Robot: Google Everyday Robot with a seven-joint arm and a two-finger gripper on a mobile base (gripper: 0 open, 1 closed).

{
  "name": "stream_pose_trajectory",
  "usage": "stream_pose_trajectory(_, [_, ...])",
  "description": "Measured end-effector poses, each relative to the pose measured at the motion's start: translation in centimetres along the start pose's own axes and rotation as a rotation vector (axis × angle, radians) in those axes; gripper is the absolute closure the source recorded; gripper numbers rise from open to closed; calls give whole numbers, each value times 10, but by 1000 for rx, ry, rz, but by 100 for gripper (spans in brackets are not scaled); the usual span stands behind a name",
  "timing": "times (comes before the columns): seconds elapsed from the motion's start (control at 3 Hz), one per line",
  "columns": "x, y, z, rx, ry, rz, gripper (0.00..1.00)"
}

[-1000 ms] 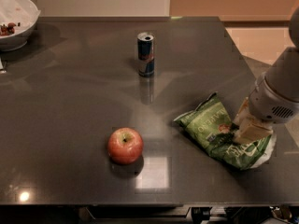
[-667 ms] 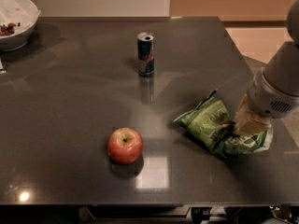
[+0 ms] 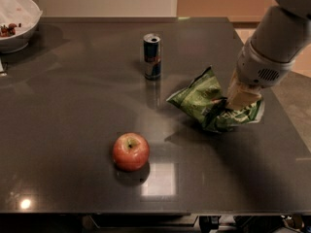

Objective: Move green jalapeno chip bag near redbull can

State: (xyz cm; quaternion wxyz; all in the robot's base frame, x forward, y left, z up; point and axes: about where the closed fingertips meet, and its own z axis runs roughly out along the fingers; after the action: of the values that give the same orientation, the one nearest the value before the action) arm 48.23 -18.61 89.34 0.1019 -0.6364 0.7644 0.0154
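The green jalapeno chip bag (image 3: 204, 98) hangs crumpled at the right of the dark table (image 3: 73, 110), lifted a little off the surface with its shadow beneath it. My gripper (image 3: 237, 102) comes down from the upper right and is shut on the bag's right part, which it partly hides. The redbull can (image 3: 152, 56) stands upright at the table's middle back, to the upper left of the bag and apart from it.
A red apple (image 3: 130, 151) sits at the front middle of the table. A white bowl (image 3: 14, 21) with something dark in it stands at the far left back corner. The table's right edge runs just beyond the bag.
The gripper has risen and moved toward the back with the bag in it. The bag has come off the table and is closer to the can.
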Motion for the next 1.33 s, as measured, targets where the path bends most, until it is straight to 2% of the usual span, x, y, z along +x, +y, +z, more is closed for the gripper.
stream_pose_trajectory(0.33, [-15,-30,1,10,-6,-6,100])
stream_pose_trajectory(0.67, [-24,-46,3,15,-9,-8,100])
stream_pose_trajectory(1.0, [-37,-74,17,15,-26,-5,100])
stream_pose_trajectory(1.33, [-51,-95,31,15,-34,-12,83])
